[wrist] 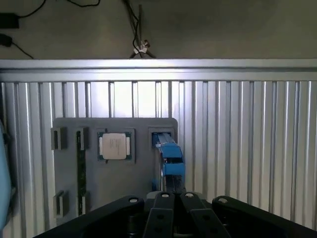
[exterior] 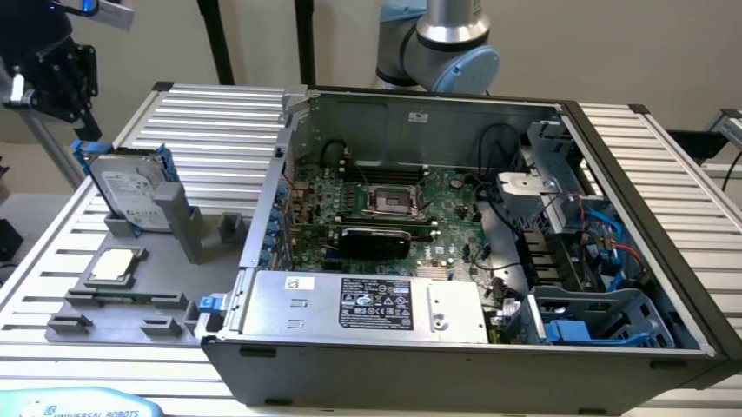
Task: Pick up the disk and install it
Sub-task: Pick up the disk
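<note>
While the disk [exterior: 125, 193] stands in its holder [exterior: 162, 278] (exterior view's left), the pincer [wrist: 174, 197] hovers shut, empty: 0 steps done.

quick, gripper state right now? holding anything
Gripper: closed, holding nothing. It is clear of the disk, which stands upright in the grey fixture.
</note>
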